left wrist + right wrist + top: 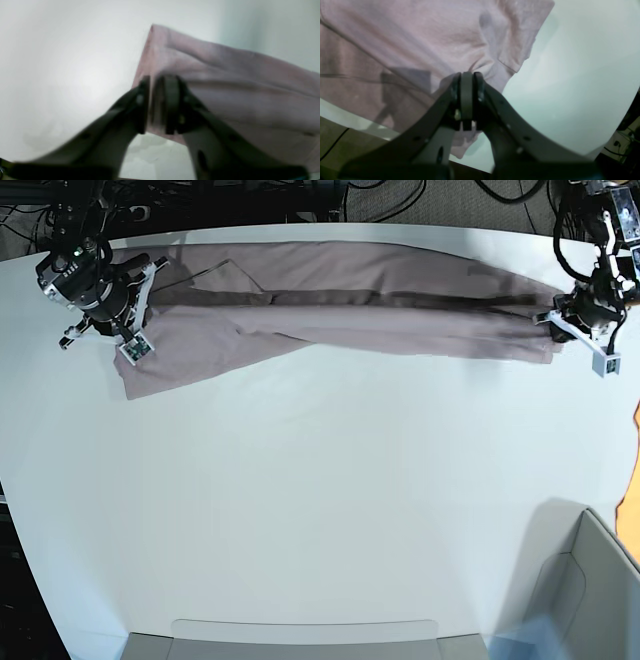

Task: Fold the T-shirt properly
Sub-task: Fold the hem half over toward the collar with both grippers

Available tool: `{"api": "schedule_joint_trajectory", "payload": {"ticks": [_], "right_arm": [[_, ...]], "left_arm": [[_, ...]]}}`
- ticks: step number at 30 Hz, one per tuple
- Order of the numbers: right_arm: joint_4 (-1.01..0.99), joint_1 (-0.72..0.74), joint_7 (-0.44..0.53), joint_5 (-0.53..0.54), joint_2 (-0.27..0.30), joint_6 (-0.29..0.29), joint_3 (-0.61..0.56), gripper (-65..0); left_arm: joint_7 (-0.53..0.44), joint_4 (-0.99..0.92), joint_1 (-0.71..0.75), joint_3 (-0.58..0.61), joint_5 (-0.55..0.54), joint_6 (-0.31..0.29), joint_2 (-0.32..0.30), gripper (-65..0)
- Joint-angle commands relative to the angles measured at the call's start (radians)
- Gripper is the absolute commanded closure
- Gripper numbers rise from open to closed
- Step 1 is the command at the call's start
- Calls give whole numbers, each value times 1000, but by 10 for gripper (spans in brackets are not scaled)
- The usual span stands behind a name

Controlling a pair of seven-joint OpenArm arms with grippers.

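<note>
The mauve T-shirt (350, 310) lies stretched in a long band across the far side of the white table (320, 500). At its left end in the base view, my right gripper (128, 340) is shut on bunched cloth. The right wrist view shows its pads (467, 75) pressed together, with the T-shirt (407, 37) puckered at the tips. My left gripper (568, 330) is at the shirt's right end. In the blurred left wrist view its fingers (156, 82) stand slightly parted, straddling the edge of the T-shirt (237, 87), which is raised off the table there.
A grey bin (590, 580) stands at the front right corner. A shallow grey tray (300, 640) runs along the front edge. Something orange (636, 430) shows at the right border. Cables run behind the table's far edge.
</note>
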Motion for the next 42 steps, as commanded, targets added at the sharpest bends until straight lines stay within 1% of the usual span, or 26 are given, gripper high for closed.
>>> {"api": "schedule_joint_trajectory", "payload": {"ticks": [1, 2, 3, 6, 8, 11, 14, 17, 19, 21, 23, 25, 29, 30, 32, 35, 37, 42], "right_arm": [[13, 4, 2, -6, 11, 12, 4, 0], [13, 4, 2, -6, 11, 12, 4, 0], [13, 4, 2, -6, 10, 12, 4, -14], [13, 4, 2, -3, 8, 12, -17, -96], [12, 4, 2, 26, 16, 12, -40, -143], [10, 3, 2, 74, 16, 12, -40, -181], [9, 6, 2, 86, 16, 12, -43, -185], [9, 6, 2, 86, 16, 12, -43, -185], [9, 6, 2, 86, 17, 12, -43, -185], [9, 6, 2, 86, 19, 12, -43, -185], [7, 6, 2, 86, 26, 12, -45, -185], [-5, 4, 2, 86, 30, 12, -45, -185], [-48, 9, 5, 86, 37, 12, -40, -185], [-54, 6, 16, 86, 46, 12, -43, -185], [-62, 3, 54, 88, 46, 12, -46, -184], [-83, -3, 76, 88, 54, 12, -46, -184], [-99, -2, 83, 88, 69, 12, -46, -184], [-108, -2, 96, 88, 72, 12, -46, -184]], "left_arm": [[-5, 36, 11, -7, 4, 4, -21, -165], [-4, 54, 12, -7, 5, 6, -21, -167], [5, 72, 14, -7, 7, 11, -21, -166], [7, 80, 15, -7, 7, 12, -23, -170], [5, 80, 15, -5, 7, 9, -23, -179], [-5, 80, 11, -2, 1, 3, -23, -184], [-7, 78, 4, 50, 5, 3, -24, -188], [-36, 66, -14, 82, 1, 3, -24, -191], [-58, 29, -19, 108, 1, 3, -26, -207], [-81, -18, -26, 137, -1, 3, -49, -217], [-119, -64, -35, 164, -1, 3, -58, -216], [-148, -100, -37, 167, -1, 3, -58, -215], [-168, -133, -37, 171, 1, 3, -76, -215], [-170, -142, -37, 171, 1, 3, -80, -215], [-170, -175, -38, 171, 7, 3, -81, -215], [-173, -247, -49, 174, 7, 3, -81, -215], [-193, -273, -68, 217, 2, 3, -84, -215], [-217, -274, -69, 385, -1, 3, -139, -215]]}}
